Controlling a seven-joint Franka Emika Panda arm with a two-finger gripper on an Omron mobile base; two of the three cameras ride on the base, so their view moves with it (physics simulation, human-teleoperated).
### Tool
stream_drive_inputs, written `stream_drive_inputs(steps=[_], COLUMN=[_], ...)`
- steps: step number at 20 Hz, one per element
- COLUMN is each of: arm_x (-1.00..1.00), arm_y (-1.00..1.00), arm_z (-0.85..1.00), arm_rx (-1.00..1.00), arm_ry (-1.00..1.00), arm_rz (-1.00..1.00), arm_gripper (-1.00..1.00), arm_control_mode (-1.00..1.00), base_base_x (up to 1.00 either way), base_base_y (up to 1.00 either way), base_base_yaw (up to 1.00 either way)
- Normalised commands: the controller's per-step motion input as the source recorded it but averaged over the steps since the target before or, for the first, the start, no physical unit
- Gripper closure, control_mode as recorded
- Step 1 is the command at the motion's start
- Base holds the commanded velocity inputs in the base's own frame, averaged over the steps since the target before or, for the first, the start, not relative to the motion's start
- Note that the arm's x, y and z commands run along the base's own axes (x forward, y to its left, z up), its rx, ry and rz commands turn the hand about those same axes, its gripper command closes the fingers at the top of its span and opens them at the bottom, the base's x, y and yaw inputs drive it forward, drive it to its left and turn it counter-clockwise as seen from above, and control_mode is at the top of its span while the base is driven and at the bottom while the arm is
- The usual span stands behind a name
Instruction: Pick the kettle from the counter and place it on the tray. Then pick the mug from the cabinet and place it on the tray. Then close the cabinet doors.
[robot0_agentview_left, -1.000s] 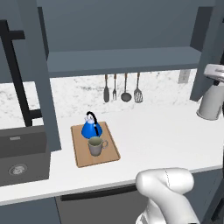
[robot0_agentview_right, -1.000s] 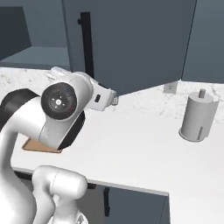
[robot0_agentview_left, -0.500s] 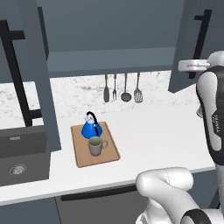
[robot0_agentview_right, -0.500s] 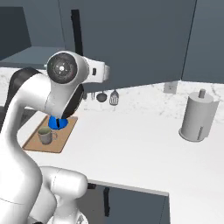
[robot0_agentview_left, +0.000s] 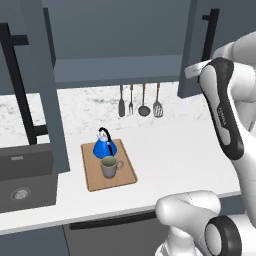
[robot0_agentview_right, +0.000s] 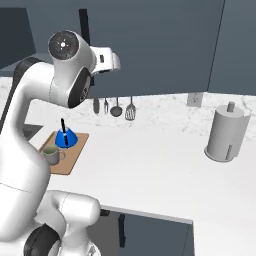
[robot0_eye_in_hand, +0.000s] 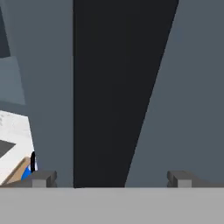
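arm now higher by the right cabinet door, open empty fingers mostly cut off, tips only.

Hanging utensils, paper-towel holder, dark sink.

Arm now lifted well above the tabletop, higher than a second ago and higher again than half a second ago. In the left base view, forearm now rising up the right side, hand end up beside the right cabinet door near its black bar handle. In the right base view, big joint moved from mid-picture to the upper left, uncovering the tray, kettle and mug. Paper towel holder now hidden behind the arm in the left base view.
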Motion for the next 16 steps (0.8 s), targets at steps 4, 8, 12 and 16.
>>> stream_drive_inputs(steps=[4,8,12,16], arm_x=[0.51,0.8,0.79,0.66], arm_y=[0.22,0.14,0.18,0.17], arm_z=[-0.18,-0.27,-0.26,-0.27], arm_rx=[-0.25,-0.15,-0.05,0.03], arm_ry=[0.0,0.03,0.03,0.09], arm_rz=[0.0,0.0,0.0,0.0], arm_gripper=[-1.0,-1.0,-1.0,-1.0], arm_control_mode=[-1.0,-1.0,-1.0,-1.0], base_base_x=[0.0,0.0,0.0,0.0], base_base_y=[0.0,0.0,0.0,0.0], base_base_yaw=[0.0,0.0,0.0,0.0])
